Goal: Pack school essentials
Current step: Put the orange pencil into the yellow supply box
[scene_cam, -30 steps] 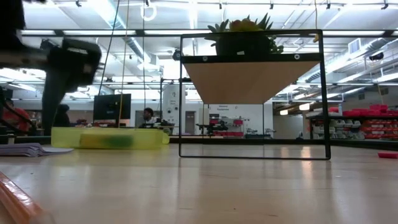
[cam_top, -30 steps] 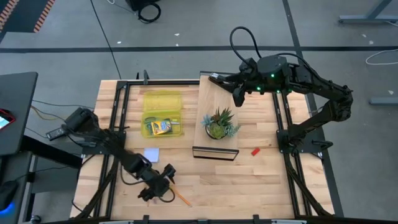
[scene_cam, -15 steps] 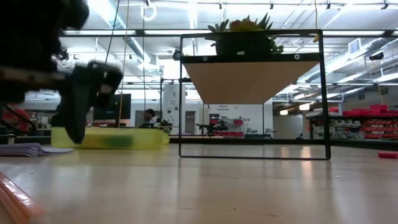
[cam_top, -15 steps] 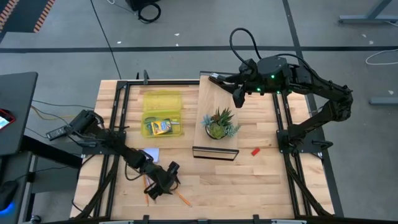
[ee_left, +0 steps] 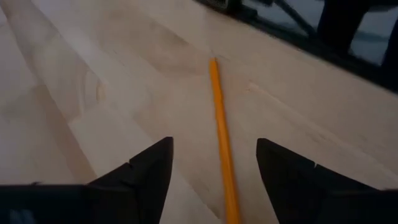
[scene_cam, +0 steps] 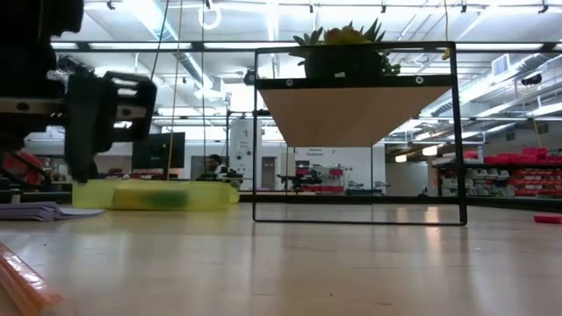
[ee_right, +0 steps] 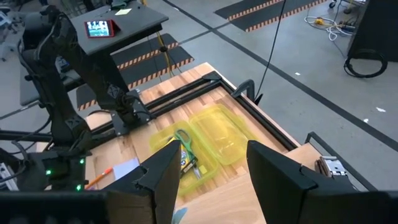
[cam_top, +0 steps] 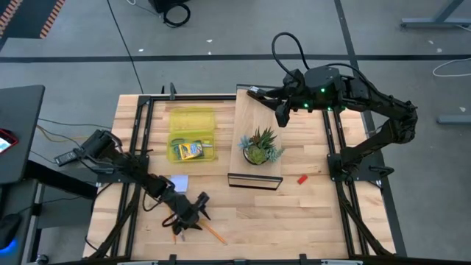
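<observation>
My left gripper (cam_top: 189, 214) hovers open near the table's near edge, also seen in the low view (scene_cam: 98, 123). In its wrist view the thin orange pencil (ee_left: 220, 140) lies flat on the wood between the two fingers, untouched. The same pencil (cam_top: 215, 235) lies to the gripper's right, and a second short pencil (cam_top: 176, 235) lies to its left. The pale blue pad (cam_top: 179, 182) lies flat beyond them. The crayon box (cam_top: 190, 149) lies in the yellow case (cam_top: 193, 121). The red block (cam_top: 302, 179) lies on the right. My right gripper (cam_top: 281, 112) waits open above the far edge.
A green spiky plant (cam_top: 259, 146) stands on a wooden board in a black frame (cam_top: 254, 179) at mid-table. Black rails (cam_top: 135, 132) run along both sides. Bare wood lies between the board and the near edge.
My left gripper has shifted a little toward the table's right while dipping, then eased back left and up slightly, turning somewhat above the pencils. Its fingers have partly closed. The pencils, pad and case lie as before.
</observation>
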